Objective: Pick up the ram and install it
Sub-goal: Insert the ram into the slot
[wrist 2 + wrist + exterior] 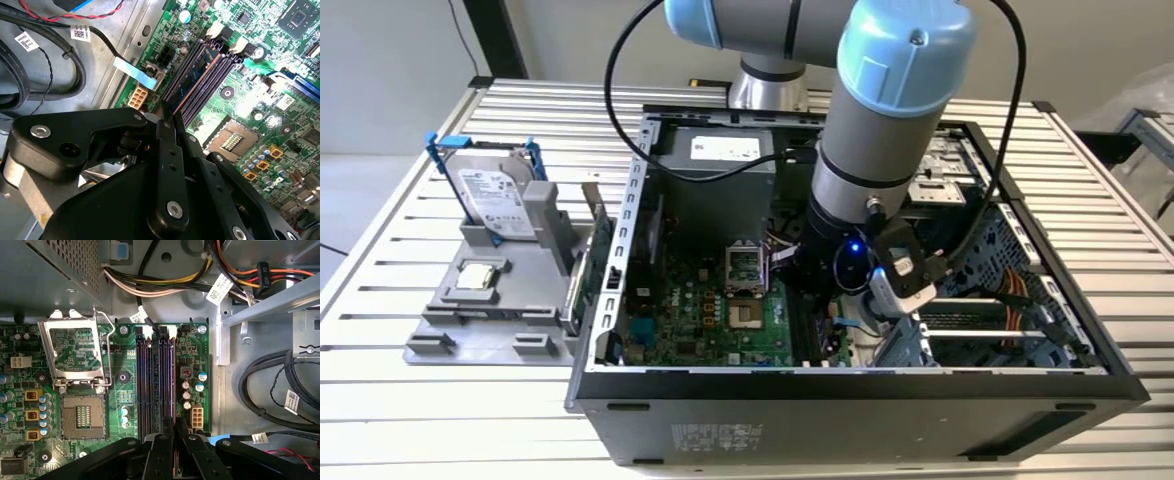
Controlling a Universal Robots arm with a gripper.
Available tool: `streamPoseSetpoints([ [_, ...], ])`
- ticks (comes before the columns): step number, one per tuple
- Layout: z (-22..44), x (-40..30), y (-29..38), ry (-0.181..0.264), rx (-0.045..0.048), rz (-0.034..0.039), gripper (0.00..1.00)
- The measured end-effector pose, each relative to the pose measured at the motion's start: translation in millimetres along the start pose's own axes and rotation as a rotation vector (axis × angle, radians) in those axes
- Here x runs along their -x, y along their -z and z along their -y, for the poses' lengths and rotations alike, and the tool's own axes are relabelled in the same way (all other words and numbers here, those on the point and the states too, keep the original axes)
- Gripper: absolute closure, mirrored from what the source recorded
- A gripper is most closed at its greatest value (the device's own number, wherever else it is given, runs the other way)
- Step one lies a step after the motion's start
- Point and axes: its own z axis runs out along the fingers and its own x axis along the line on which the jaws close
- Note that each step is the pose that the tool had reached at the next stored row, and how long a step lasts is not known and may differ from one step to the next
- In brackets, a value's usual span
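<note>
Standing in its slot: ram [200, 75], pincer [167, 117] directly above.

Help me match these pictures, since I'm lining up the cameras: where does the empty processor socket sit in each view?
Exterior view: the empty processor socket lies on the motherboard, to the exterior view's left of the arm.
Second wrist view: the socket lies beside the memory slots.
First wrist view: the socket adjoins its raised metal frame.
Shared landmark: the memory slots.
</note>
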Motion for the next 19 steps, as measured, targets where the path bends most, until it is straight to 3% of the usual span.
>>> streamPoseSetpoints([
  [15,0.1,-0.1,-0.2,0.001,-0.0005,-0.0002,1.00],
  [19,0.0,1.1,-0.4,0.018,0.0001,-0.0005,1.00],
])
